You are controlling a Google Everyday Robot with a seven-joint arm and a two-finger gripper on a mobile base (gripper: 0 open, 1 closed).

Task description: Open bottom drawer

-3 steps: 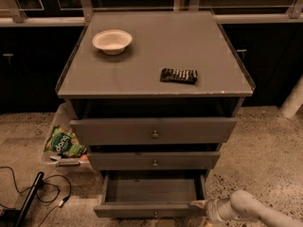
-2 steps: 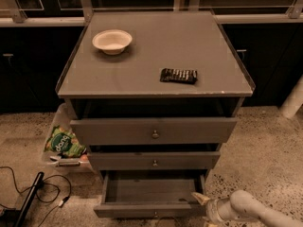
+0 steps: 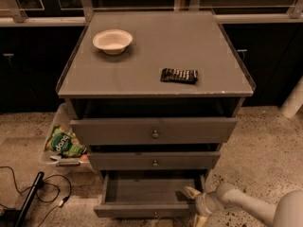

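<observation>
Speckled stone flooring surrounds a grey cabinet [image 3: 156, 56] that carries a pale bowl [image 3: 112, 40] and a dark packet [image 3: 179, 75] on its top. At the bottom centre of the frame the bottom drawer [image 3: 147, 190] stands pulled out, its shallow box showing below the two shut drawers. The gripper [image 3: 195, 205] sits at the lower right, against the right front corner of that drawer; it is open. Compared with a second ago, the drawer is out about as far and the gripper has scarcely shifted.
</observation>
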